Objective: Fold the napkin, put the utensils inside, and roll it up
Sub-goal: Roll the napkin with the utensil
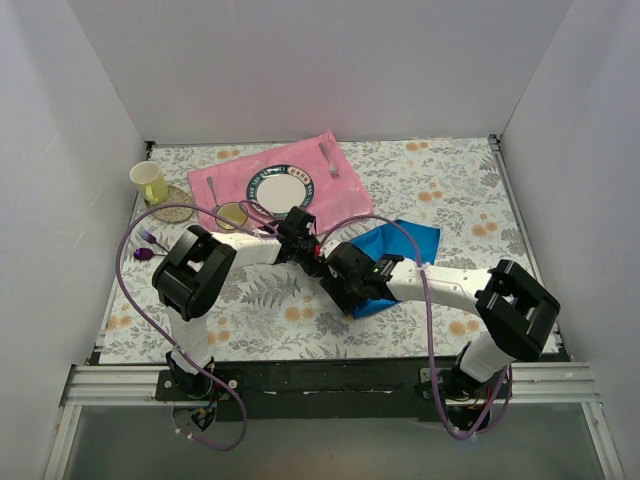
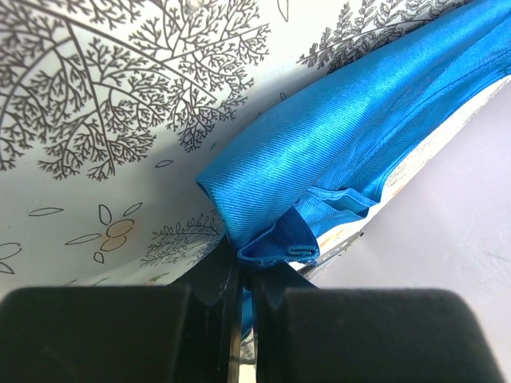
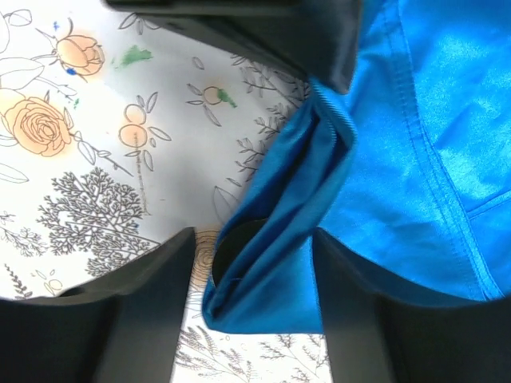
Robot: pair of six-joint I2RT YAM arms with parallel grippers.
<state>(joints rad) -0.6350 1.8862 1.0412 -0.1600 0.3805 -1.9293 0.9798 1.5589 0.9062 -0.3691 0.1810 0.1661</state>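
The fold is under way but, by my reading, not finished. The napkin (image 1: 405, 243) lies bunched and doubled over itself on the worktop (image 1: 450, 190) rather than in a flat, squared shape, and both arms are at its near-left end. The left gripper (image 2: 242, 267) is all but closed, with a folded corner of the cloth pinched between its fingers. From there the rest of the napkin runs up and away to its right. The right gripper (image 3: 254, 239) sits just beside it, jaws well apart astride a thick doubled edge. A sliver of worktop shows beside one finger, so it looks to be straddling the fold, not clamping it. Most of the cloth spreads to this gripper's right. The napkin's long axis runs on a diagonal, from the end at the grippers out toward the far right. The spoon (image 1: 231, 214) is not inside yet — it lies well away from both grippers. Placing it and rolling both appear to remain.
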